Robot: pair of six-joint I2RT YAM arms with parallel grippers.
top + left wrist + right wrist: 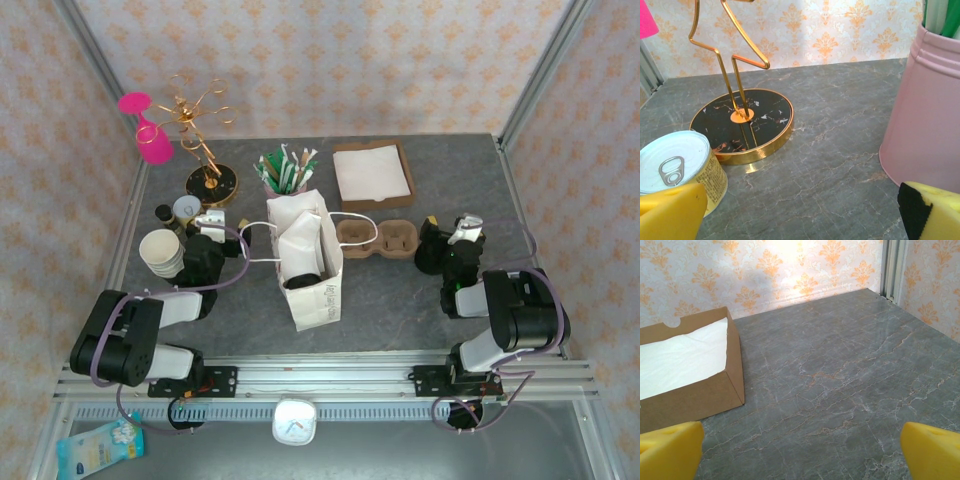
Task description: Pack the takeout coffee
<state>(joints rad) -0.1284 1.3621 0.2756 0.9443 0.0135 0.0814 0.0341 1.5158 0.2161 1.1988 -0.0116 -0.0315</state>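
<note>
Top external view puts the takeout coffee [302,281] inside the white paper bag [318,300] at the middle of the table [420,300]. A dark round lid shows in the bag's open mouth, beside some white paper. The cup's body is hidden by the bag walls, but the lid faces upward, so its long axis looks roughly vertical.

Both arms reach out to about mid-table and point toward the back wall, away from the bag. In the left wrist view the left gripper [800,220] is spread wide and holds nothing. A tin can [677,167] is just beside its left finger, and a pink pot [927,120] is near its right one. In the right wrist view the right gripper [800,452] is just as wide and empty, over bare table with a cardboard box [695,375] ahead on its left.

The coffee lies to the right of the left gripper and nearer the bases. It lies to the left of the right gripper, beyond the cup carrier [380,237]. The left gripper is the nearer of the two. With the cup in the bag, packing looks done, and any further reach would have to turn inward and come down from above.
</note>
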